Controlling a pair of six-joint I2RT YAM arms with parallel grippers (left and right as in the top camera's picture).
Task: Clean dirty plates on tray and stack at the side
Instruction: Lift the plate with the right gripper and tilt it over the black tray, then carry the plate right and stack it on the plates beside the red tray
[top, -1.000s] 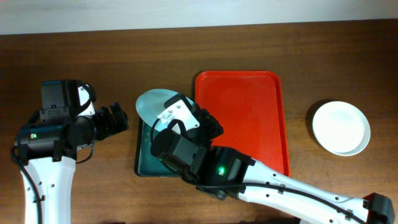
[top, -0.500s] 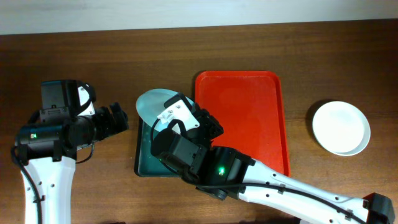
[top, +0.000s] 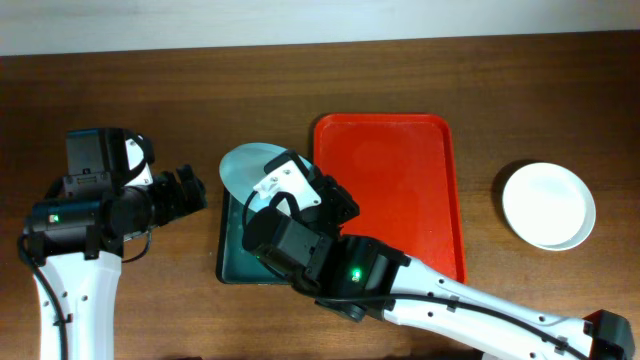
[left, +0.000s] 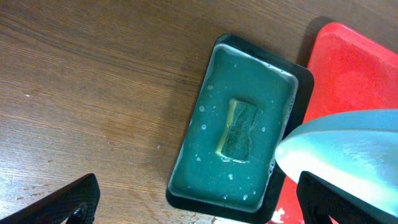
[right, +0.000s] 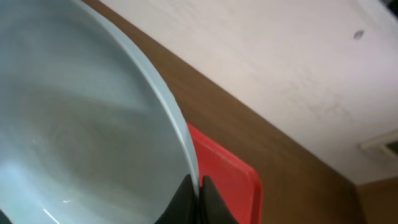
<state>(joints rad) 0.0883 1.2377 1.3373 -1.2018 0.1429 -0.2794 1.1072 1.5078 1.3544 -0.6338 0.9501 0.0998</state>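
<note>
Nothing has moved over the last second: both arms are paused, so the task appears to sit between washing and stacking. The right arm's fingers (right: 198, 188) are clenched on the rim of a round, shallow, pale-blue plate (top: 250, 165), holding it raised above the far end of a small dark green tray of water (left: 261, 81) with a sponge (left: 239, 130) in it. The plate is tilted, its free edge pointing towards the left of the worktop; being round, it has no long axis. No green smear shows on its face. The large red plastic tray (top: 400, 180) is bare. White plates (top: 548, 205) sit stacked far right. The left arm's fingers (top: 192, 190) are spread and empty.
</note>
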